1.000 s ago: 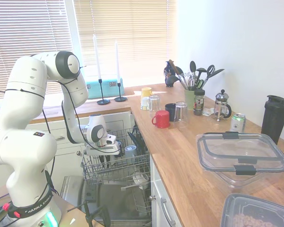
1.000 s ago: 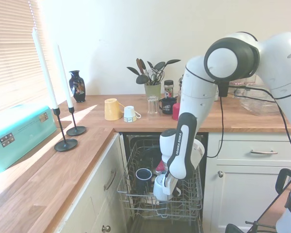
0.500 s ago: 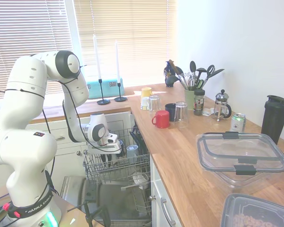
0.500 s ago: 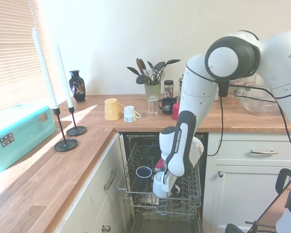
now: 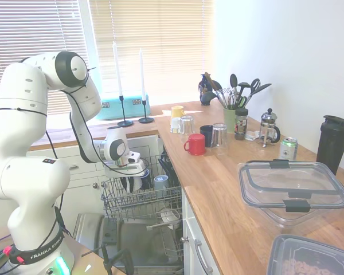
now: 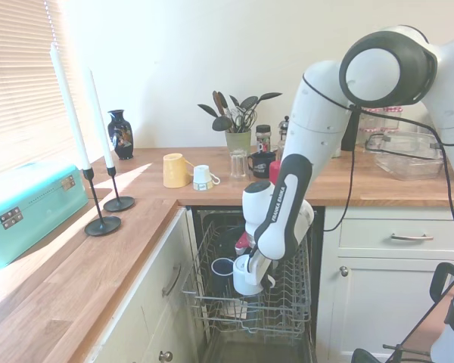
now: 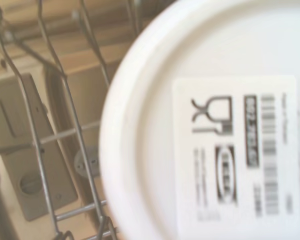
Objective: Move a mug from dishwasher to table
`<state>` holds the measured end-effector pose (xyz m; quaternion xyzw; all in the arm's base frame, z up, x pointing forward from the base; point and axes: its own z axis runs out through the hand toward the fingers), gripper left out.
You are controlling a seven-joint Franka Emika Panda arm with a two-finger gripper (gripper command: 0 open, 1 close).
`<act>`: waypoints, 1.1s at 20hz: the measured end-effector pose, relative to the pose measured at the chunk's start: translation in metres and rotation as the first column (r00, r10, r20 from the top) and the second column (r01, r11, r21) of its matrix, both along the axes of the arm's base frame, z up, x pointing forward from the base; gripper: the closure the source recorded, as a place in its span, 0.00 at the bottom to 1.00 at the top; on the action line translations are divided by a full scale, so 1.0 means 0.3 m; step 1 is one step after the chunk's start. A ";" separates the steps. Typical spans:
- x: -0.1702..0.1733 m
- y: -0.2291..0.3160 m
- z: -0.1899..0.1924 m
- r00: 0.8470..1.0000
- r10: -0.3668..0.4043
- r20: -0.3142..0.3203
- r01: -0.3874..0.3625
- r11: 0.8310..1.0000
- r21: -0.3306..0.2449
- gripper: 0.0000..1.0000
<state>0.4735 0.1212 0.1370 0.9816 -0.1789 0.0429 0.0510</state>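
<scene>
Had gripper (image 6: 251,274) clamped on white mug (image 6: 246,277), raised just above dishwasher (image 6: 246,310) rack. Carry to table (image 5: 218,189) remained.

The small white ceramic mug (image 6: 246,277) hangs in the gripper (image 6: 251,281) just above the grey wire pull-out rack (image 6: 246,306) of the built-in dishwasher (image 5: 129,235). A pale blue-grey mug (image 6: 223,267) sits in the rack beside it. The long wooden worktop (image 5: 218,189) runs alongside, bearing a red mug (image 5: 195,144).
</scene>
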 end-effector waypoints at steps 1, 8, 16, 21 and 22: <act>0.001 0.004 0.022 1.000 -0.002 0.008 0.002 1.000 0.004 1.00; 0.051 0.044 0.131 0.996 -0.023 0.086 0.021 1.000 0.019 1.00; 0.065 0.076 0.216 0.990 -0.040 0.133 0.036 0.999 0.030 1.00; 0.069 0.090 0.291 0.985 -0.051 0.166 0.045 0.998 0.039 1.00; 0.072 0.090 0.312 0.983 -0.057 0.174 0.050 0.998 0.046 1.00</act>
